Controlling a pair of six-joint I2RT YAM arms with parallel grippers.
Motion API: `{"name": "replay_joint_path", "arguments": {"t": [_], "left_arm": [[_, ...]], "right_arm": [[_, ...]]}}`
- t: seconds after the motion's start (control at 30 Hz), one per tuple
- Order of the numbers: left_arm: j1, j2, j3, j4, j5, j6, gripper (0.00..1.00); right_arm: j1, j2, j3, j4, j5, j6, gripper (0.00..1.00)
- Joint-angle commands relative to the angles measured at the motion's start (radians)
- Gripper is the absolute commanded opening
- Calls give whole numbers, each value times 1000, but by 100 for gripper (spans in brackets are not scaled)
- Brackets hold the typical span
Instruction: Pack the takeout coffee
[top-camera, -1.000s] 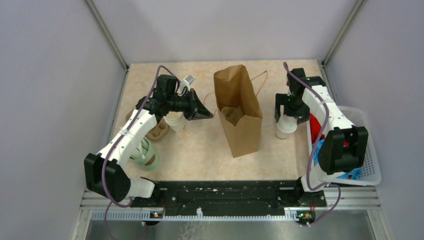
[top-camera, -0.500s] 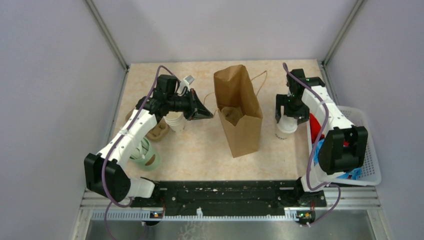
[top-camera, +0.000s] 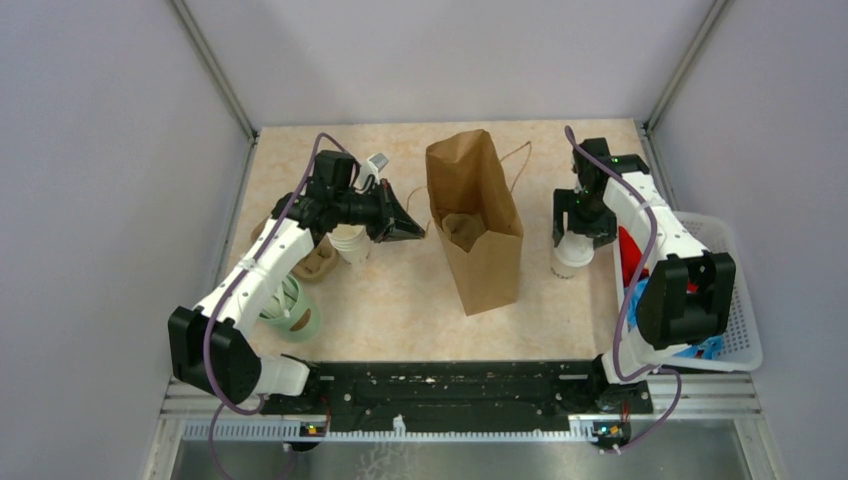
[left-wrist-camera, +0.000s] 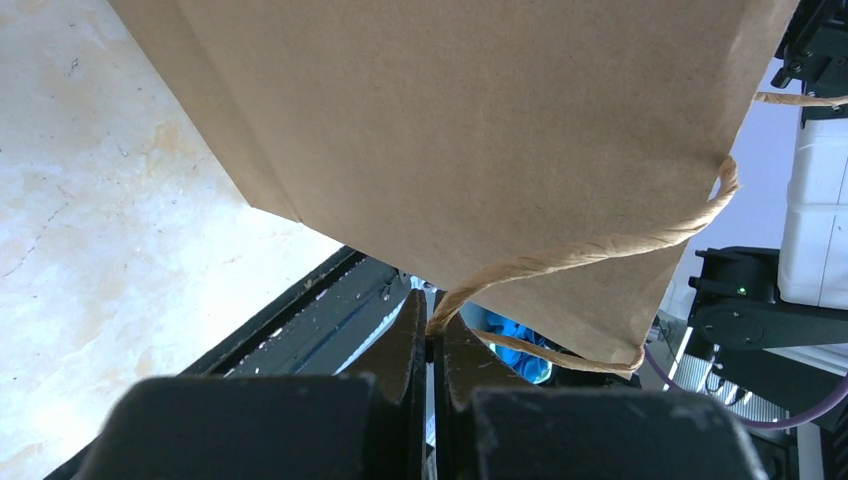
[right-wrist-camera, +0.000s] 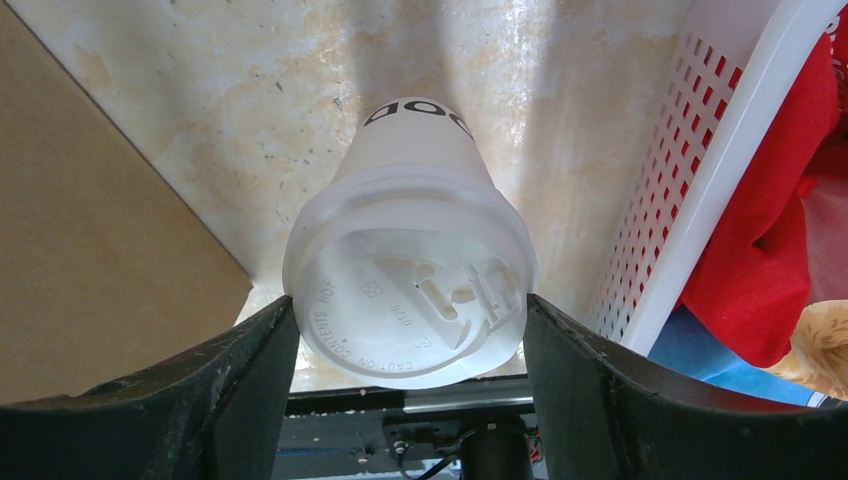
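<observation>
The takeout coffee, a small white cup with a round white lid, stands on the table right of the brown paper bag. In the right wrist view the lid sits between my right gripper's fingers, which touch it on both sides. From above, my right gripper is over the cup. My left gripper is left of the bag, shut on the bag's twine handle, as the left wrist view shows. The bag stands upright with its mouth open.
A white perforated basket with red and blue items sits at the right edge, close to the cup. A stack of lidless cups, a brown cup carrier and a green holder lie at the left. A black rail runs along the near edge.
My right gripper's jaws have narrowed onto the coffee's lid. The bag's top has shifted slightly left. The left arm has barely moved.
</observation>
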Motion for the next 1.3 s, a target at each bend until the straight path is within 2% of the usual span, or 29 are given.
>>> {"name": "replay_joint_path", "arguments": {"t": [0.0, 0.33, 0.6, 0.67, 0.77, 0.9, 1.03, 1.13, 1.27], "left_arm": [[1, -7, 30, 1, -5, 3, 0], [0, -27, 21, -2, -33, -9, 0], [1, -17, 49, -21, -34, 3, 2], [0, -11, 77, -46, -44, 20, 13], [1, -12, 106, -66, -56, 38, 39], [2, -35, 139, -90, -83, 65, 66], [4, -59, 234, -189, -208, 154, 89], [8, -50, 369, -273, -373, 248, 96], [9, 61, 589, -281, -482, 382, 95]], "right_arm": [[7, 1, -33, 45, 50, -16, 71], [14, -1, -165, 101, 115, 3, 71], [18, -30, -84, 79, 76, 6, 70], [18, -49, -39, 63, 60, 11, 71], [18, -71, 7, 44, 46, 14, 70], [18, -94, 28, 35, 43, 14, 70], [18, -126, 54, 28, 40, 15, 70], [18, -150, 114, 3, 44, 10, 70], [18, -185, 222, -14, 56, 9, 70]]}}
